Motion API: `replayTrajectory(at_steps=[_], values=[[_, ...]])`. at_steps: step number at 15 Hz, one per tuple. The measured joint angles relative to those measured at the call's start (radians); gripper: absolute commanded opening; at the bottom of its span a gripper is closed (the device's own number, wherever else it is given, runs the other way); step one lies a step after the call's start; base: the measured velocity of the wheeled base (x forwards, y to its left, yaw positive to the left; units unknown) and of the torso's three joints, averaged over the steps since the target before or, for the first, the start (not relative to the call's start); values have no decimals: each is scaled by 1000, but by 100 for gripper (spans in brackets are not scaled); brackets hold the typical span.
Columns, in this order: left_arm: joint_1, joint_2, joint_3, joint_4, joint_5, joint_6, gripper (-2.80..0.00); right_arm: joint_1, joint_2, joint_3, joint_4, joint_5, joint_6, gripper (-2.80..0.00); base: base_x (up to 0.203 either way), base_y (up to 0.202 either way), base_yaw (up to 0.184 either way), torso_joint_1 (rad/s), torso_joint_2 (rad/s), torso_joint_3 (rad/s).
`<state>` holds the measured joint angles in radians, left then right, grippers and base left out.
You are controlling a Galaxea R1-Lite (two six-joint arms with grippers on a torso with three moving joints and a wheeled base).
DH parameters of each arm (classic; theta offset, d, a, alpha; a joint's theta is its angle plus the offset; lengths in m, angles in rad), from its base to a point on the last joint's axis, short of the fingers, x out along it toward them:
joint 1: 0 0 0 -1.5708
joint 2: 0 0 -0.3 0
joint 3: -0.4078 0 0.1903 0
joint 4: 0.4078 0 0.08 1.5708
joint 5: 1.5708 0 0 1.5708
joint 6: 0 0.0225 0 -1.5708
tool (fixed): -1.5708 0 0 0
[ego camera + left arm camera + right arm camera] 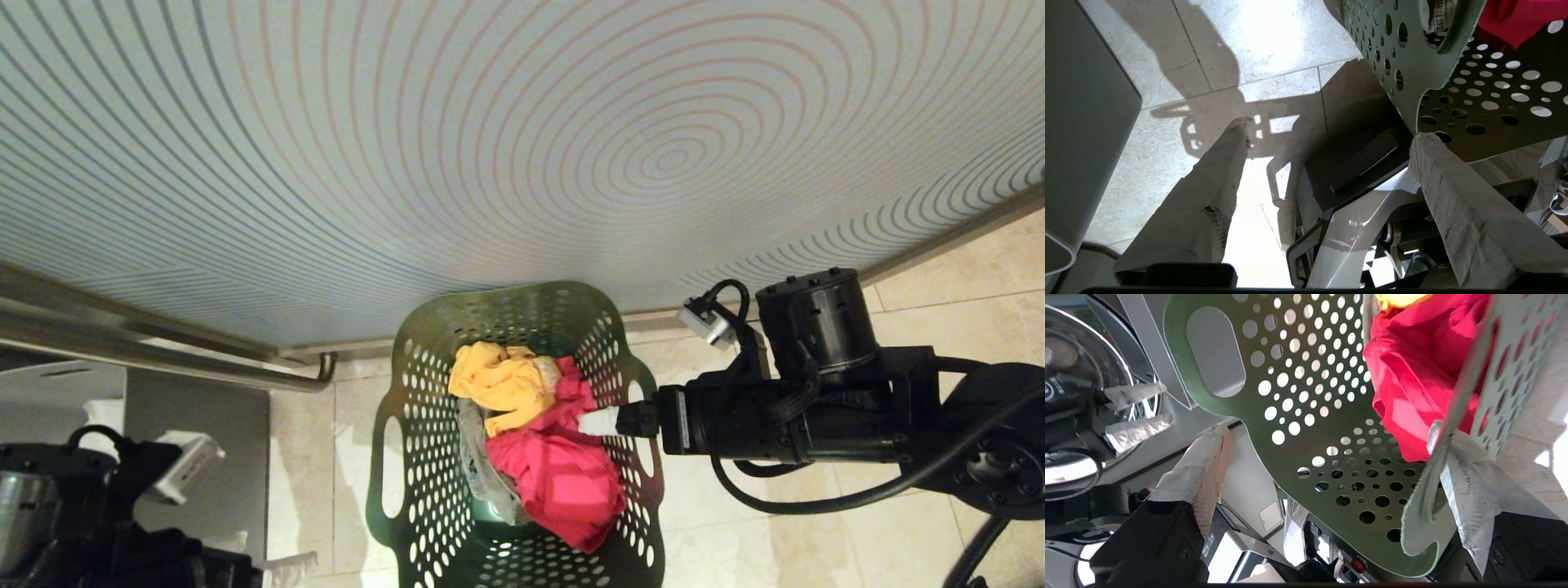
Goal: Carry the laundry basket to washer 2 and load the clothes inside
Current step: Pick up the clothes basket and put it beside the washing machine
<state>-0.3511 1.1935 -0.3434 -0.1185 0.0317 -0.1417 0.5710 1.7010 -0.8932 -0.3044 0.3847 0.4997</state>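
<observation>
Two grippers: both work at the laundry basket [522, 457], one low on each side of it.
Left gripper [1327, 134]: at the lower left of the head view, dark and partly cut off; its wrapped fingers [1216, 171] stand wide apart with nothing between them. In its wrist view one finger hangs over the tiled floor [1257, 45], the other lies just under the basket's near corner, close to the perforated wall; whether it touches I cannot tell.
Grey bin [1081, 134]: beside the left gripper, on the side away from the basket.
Laundry basket: dark green, walls full of round holes, standing on the floor at the middle of the head view, close to a ribbed wall panel [522, 147]. A slot handle [393, 465] shows on its left wall.
Clothes [547, 441]: inside the basket: a yellow garment [506, 384] toward the far side, a pinkish-red one [563, 482] nearer and to the right, a grey-olive one [482, 465] down the left.
Right gripper [1331, 445]: reaching in from the right at the basket's right rim, jaws wide. In its wrist view the right wall's edge runs between the two fingers; one finger [1470, 486] lies at the rim by the red garment, the other [1200, 465] stands free.
Chrome-rimmed washer door [1094, 408]: seen beyond the basket in the right wrist view; no number readable.
</observation>
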Motion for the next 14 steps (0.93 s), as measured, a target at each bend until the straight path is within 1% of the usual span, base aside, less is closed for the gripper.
replayTrajectory(at_steps=[7, 10, 11, 12, 14], values=[[0, -16, -12, -1, -1, -1, 0, 8, 22, 5, -5, -3, -3, 0, 0, 0, 0, 0, 0, 0], [-11, -38, -19, 8, -17, -6, 0, 8, 29, 14, -5, -9, -6, 0, 0, 0, 0, 0, 0, 0], [-29, -43, -19, 7, -23, -18, 0, 7, 32, 14, -5, -9, -8, 0, 0, 0, 0, 0, 0, 0], [-57, -43, -20, 5, -26, -43, 0, 7, 34, 14, -5, -10, -8, 0, 0, 0, 0, 0, 0, 0], [-129, -30, -33, 0, -24, -131, 0, 7, 39, 14, -5, -13, -8, 0, 0, 0, 0, 0, 0, 0]])
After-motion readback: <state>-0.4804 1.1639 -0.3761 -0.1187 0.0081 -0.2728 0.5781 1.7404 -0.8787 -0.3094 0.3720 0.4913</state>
